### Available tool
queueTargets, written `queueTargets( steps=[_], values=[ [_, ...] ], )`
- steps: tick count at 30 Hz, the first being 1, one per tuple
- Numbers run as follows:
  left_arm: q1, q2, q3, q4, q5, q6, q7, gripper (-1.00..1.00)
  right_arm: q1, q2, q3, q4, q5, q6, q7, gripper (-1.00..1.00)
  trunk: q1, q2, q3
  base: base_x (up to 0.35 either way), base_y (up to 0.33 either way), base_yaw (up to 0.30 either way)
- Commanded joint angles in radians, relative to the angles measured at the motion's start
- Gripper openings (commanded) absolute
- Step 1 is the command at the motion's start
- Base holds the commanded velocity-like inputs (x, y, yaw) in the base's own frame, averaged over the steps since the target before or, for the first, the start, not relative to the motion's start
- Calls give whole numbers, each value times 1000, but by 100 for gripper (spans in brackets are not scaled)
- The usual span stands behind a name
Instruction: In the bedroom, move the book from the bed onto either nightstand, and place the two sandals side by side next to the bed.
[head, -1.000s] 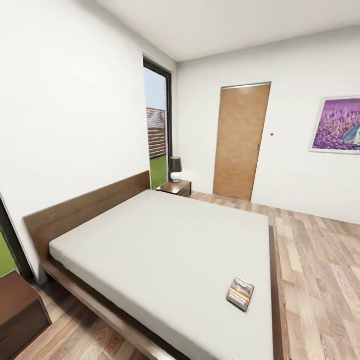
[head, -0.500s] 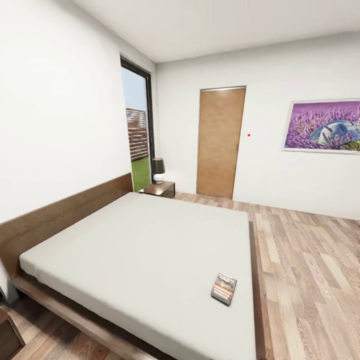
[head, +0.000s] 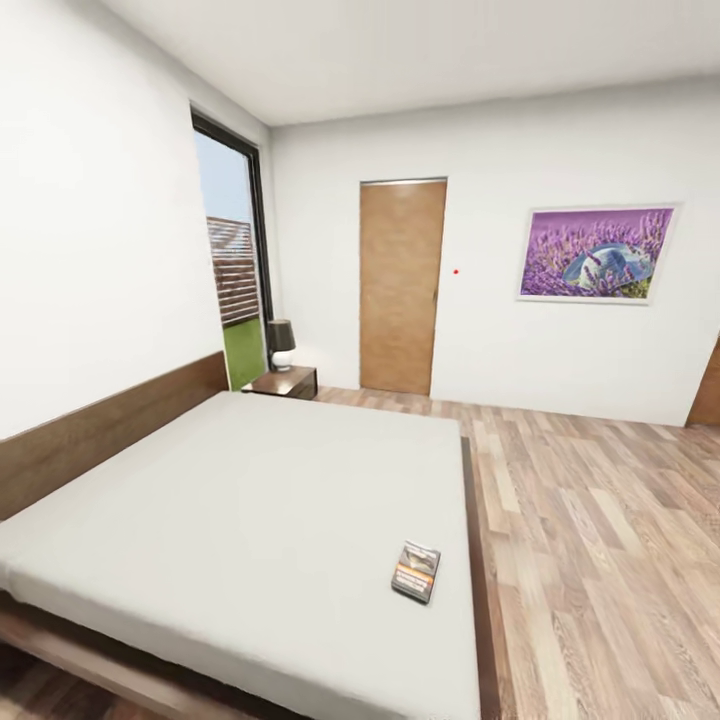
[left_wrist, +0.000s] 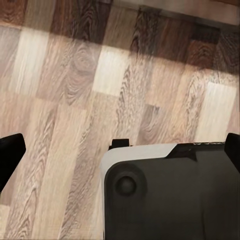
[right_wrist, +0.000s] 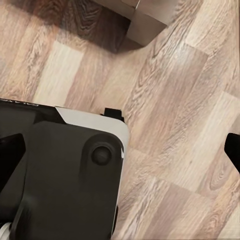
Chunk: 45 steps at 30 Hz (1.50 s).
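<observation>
Approaching bed (head: 250, 490); book (head: 416, 571) lies near its edge. Next: reach book. Both hands spread wide, empty.

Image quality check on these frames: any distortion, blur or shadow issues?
Head view: wide-angle stretch toward the edges, the bed flares out; the book cover is soft and unreadable; lighting is even, with bright daylight at the window. Left wrist view: a dark shadow band crosses the floor planks. Right wrist view: wood grain is fairly sharp, shadow in one corner.
</observation>
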Motion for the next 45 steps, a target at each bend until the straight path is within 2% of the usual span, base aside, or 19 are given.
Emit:
queueTargets(
  steps=[1,27,45],
  values=[
    [0,0,-8,1,5,-3,4,100,-1,0,8,2,-10,-1,2,100,0,-1,0,0,0,-251],
    [0,1,-8,1,5,-3,5,100,-1,-1,8,1,-13,-1,2,100,0,-1,4,0,0,-249],
    [0,1,-8,1,6,-3,5,100,-1,2,8,0,-9,-1,2,100,0,-1,1,0,0,-50]
  ],
)
